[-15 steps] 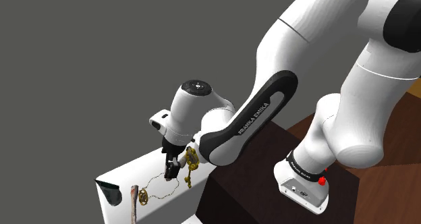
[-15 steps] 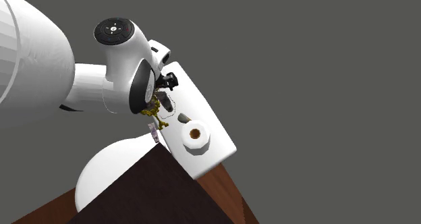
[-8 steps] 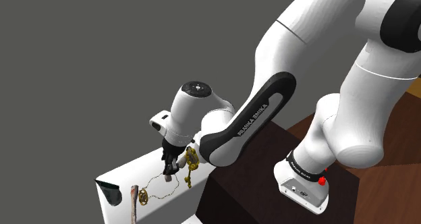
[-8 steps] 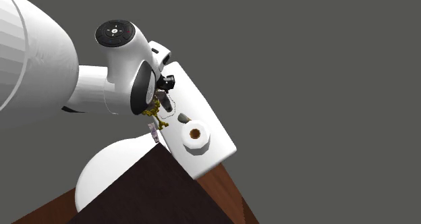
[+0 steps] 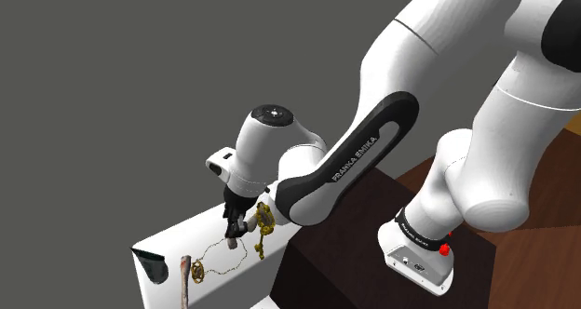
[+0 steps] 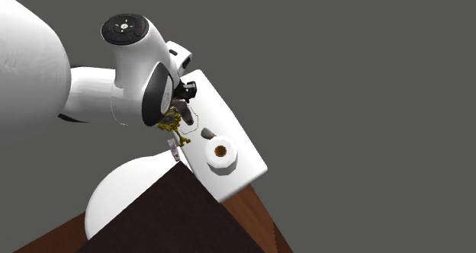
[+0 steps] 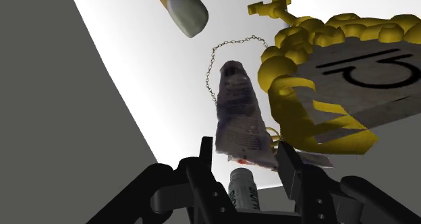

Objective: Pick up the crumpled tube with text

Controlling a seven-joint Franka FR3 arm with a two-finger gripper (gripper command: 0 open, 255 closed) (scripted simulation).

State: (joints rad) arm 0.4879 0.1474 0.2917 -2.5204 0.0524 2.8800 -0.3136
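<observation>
The gripper (image 7: 246, 155) is down at the white table (image 5: 182, 237), and its hold on the crumpled tube (image 7: 237, 115) looks made. From the hand's own camera the tube, grey-white and covered in small print, points away from the palm. Its wide flat end sits between the two black fingers (image 7: 204, 163), which are drawn in narrow and seem to press on it from either side. A small white piece with lettering shows lower down between them, perhaps the tube's cap, though I can't be sure. Close beside the tube lies a big gold ornament (image 7: 317, 74), with a thin chain (image 7: 222, 50) looping around past the tube's far tip and the pale end of a stick (image 7: 183, 10) a little farther off. From the shoulder side the gripper (image 5: 237, 225) sits right at the table's surface next to the ornament, so I judge the reach and the closing done and the lift not yet made. I can't tell whether the tube has cleared the tabletop.
</observation>
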